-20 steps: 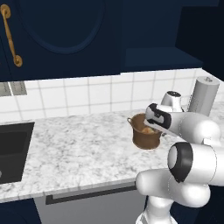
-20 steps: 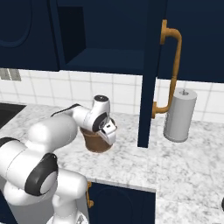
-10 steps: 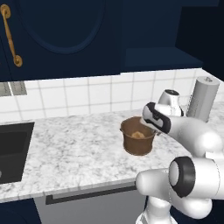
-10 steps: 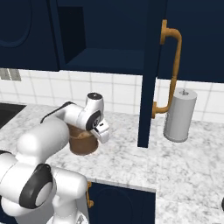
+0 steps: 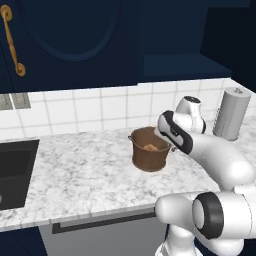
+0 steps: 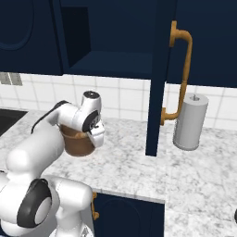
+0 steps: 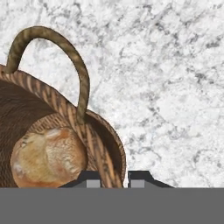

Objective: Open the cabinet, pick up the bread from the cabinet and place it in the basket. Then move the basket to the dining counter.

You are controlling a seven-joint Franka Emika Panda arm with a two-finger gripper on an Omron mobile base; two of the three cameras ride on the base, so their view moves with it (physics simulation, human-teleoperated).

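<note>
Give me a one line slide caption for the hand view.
Gripper shut on the rim of the basket, bread inside, marble worktop beyond.

The basket looks woven, rough brown wicker; the bread has a matt, floury-looking crust. The worktop is speckled marble, seemingly polished. The cabinet handle looks brassy.

clear: worktop left | blocked: open cabinet door, grey cylinder right

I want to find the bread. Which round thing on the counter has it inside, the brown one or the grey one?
The brown basket, beside the gripper. The bread lies in its bottom. The grey cylinder stands closed by the wall.
</note>
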